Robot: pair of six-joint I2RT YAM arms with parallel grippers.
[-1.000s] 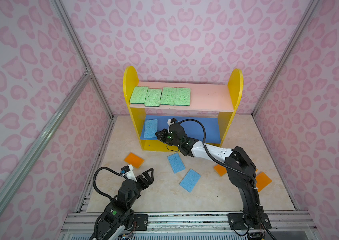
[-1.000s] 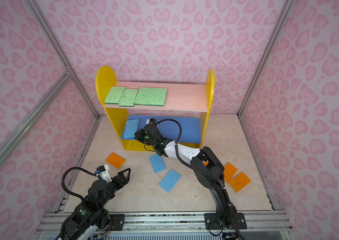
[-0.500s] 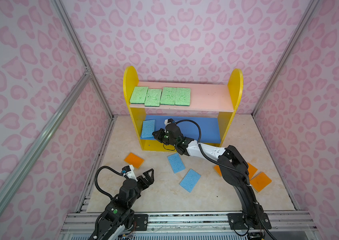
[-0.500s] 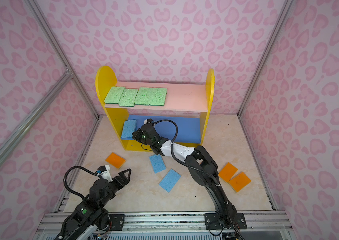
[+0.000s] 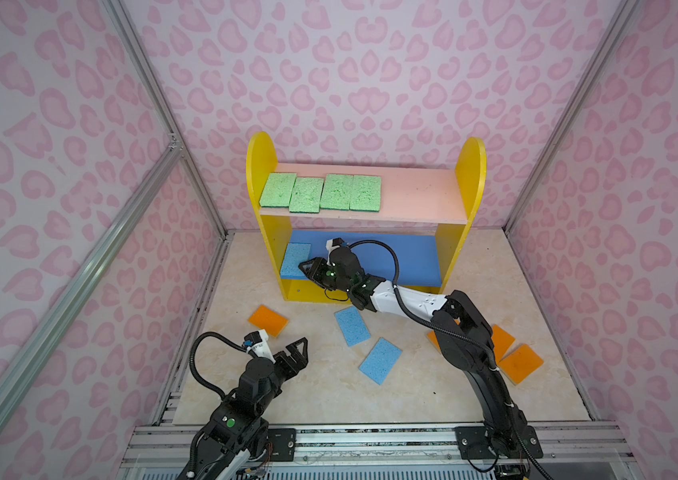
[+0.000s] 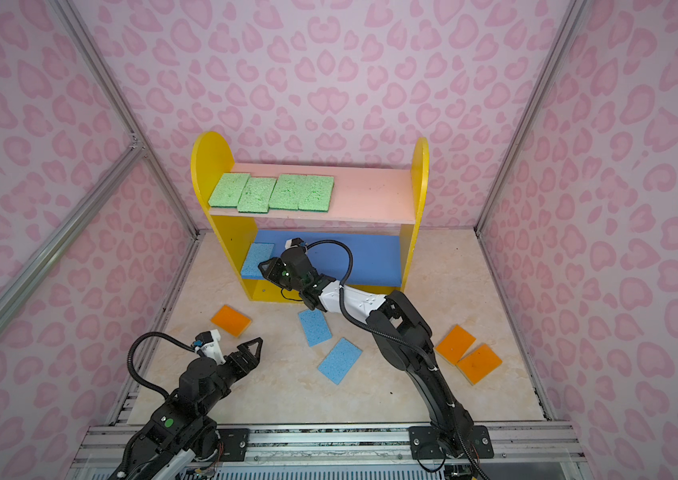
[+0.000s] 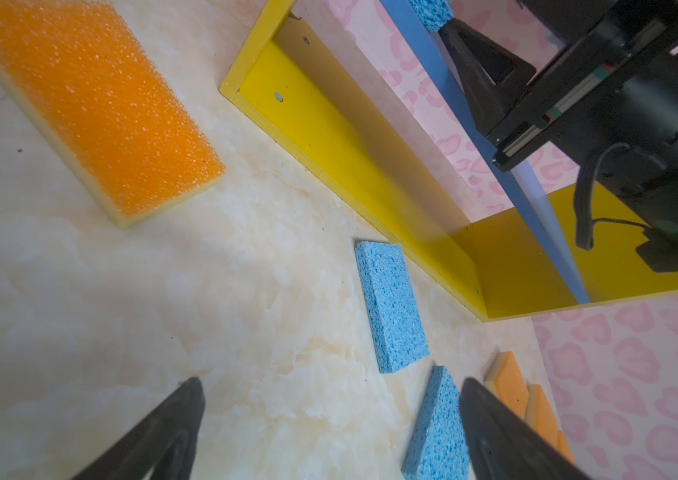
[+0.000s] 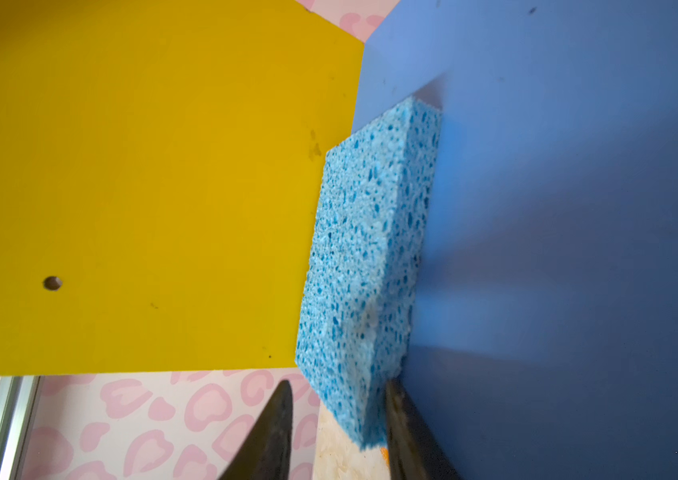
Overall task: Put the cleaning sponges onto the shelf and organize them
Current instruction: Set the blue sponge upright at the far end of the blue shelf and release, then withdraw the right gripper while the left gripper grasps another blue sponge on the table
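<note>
Sponge (image 5: 295, 255) let go on blue board (image 5: 395, 257), right fingers (image 8: 271, 436) newly parted around its end, left fingers (image 7: 162, 432) wide

No writing, label, brand mark, number or sign can be read in any of the views.
</note>
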